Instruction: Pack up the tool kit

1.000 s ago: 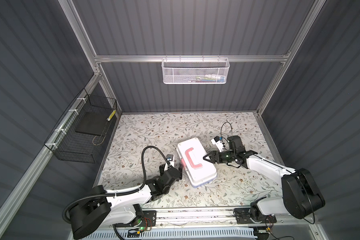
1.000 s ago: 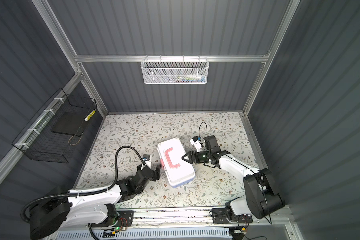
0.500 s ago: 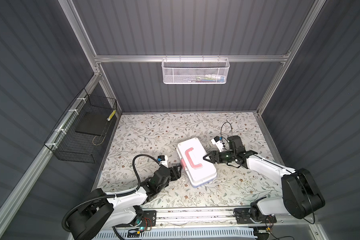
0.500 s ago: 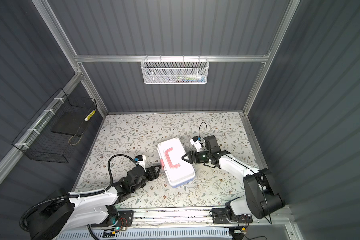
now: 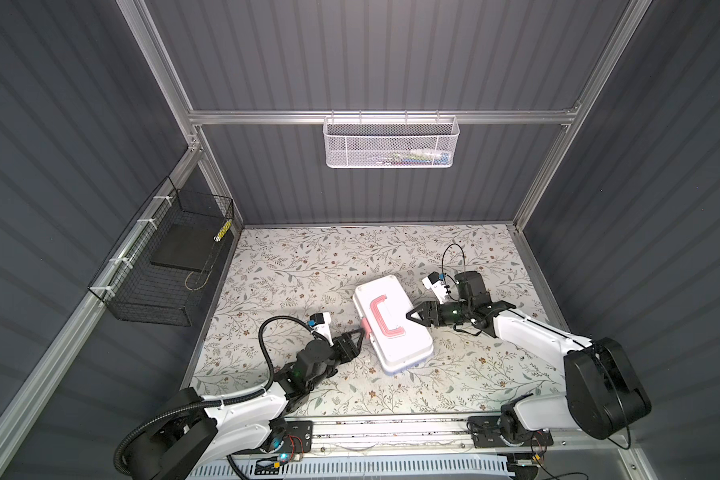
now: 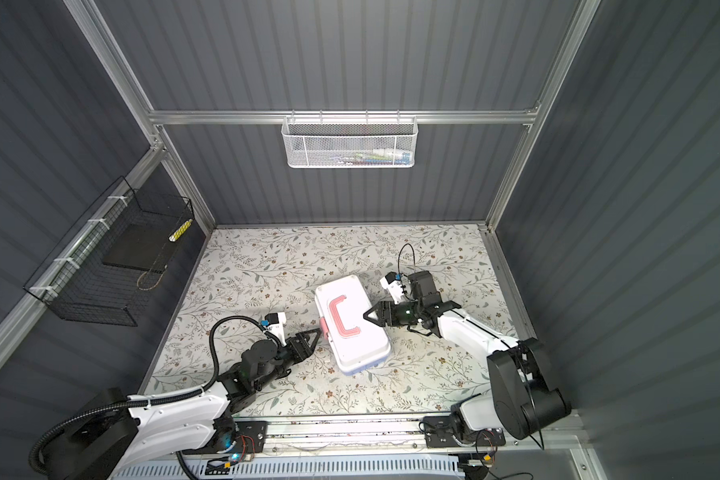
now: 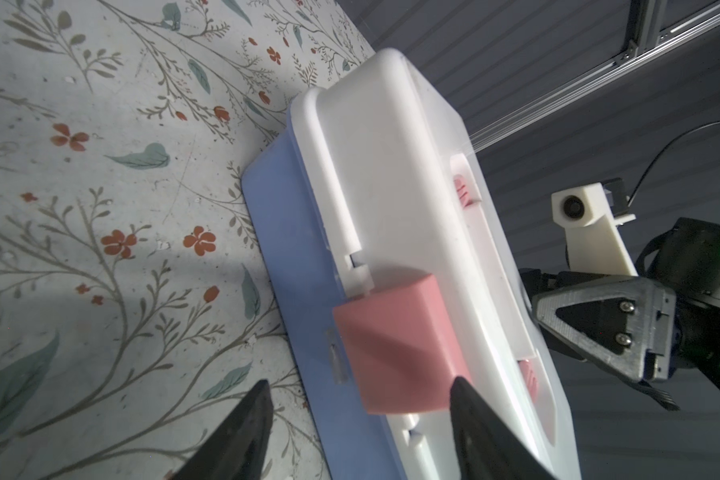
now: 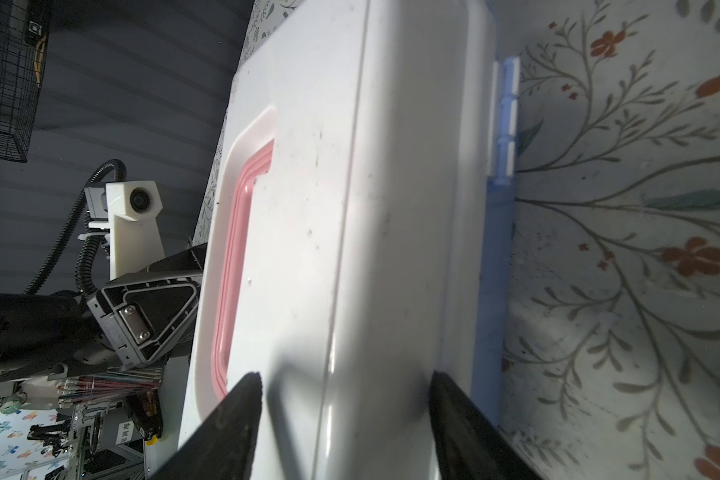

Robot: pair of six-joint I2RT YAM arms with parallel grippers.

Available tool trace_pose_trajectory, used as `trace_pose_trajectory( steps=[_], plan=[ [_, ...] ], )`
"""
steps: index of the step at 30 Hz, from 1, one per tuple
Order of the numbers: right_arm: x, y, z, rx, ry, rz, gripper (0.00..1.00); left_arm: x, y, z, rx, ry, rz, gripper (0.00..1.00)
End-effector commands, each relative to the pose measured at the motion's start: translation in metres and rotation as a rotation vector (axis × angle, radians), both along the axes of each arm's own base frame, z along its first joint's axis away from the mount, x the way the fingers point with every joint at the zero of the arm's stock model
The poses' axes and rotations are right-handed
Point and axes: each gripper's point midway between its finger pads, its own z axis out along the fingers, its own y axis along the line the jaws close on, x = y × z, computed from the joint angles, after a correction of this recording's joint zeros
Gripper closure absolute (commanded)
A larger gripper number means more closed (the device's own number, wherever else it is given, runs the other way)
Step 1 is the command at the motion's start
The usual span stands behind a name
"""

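Nearest you, your left end effector (image 7: 360,386) is standing jaws apart around the pink latch (image 7: 391,345), one finger just beside its corner. You are likely securing the closed tool kit (image 5: 408,349), which is lying mid-bench (image 5: 308,270). Be centring the jaws on the latch and pressing it squarely toward the blue base, not sideways. Beyond it, your right end effector (image 8: 344,378) is straddling the lid's hinge-side edge, jaws apart. Be bracing there so the box is not sliding away.
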Motion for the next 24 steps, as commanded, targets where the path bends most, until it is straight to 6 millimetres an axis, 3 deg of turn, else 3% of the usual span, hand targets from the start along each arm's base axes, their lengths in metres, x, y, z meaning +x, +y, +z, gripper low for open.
trace_pose_trajectory(
  steps=[1,15,24],
  plan=[
    [-0.004,0.002,0.003,0.01,-0.005,0.009,0.34,0.0,-0.002,0.005,-0.003,-0.02,-0.01,0.36],
    [-0.006,0.0,0.001,0.006,0.001,0.002,0.34,0.002,-0.016,0.021,-0.019,-0.048,-0.066,0.49],
    [-0.005,0.001,-0.001,0.011,0.007,0.004,0.35,0.003,-0.025,0.018,-0.022,-0.03,-0.092,0.54]
  ],
)
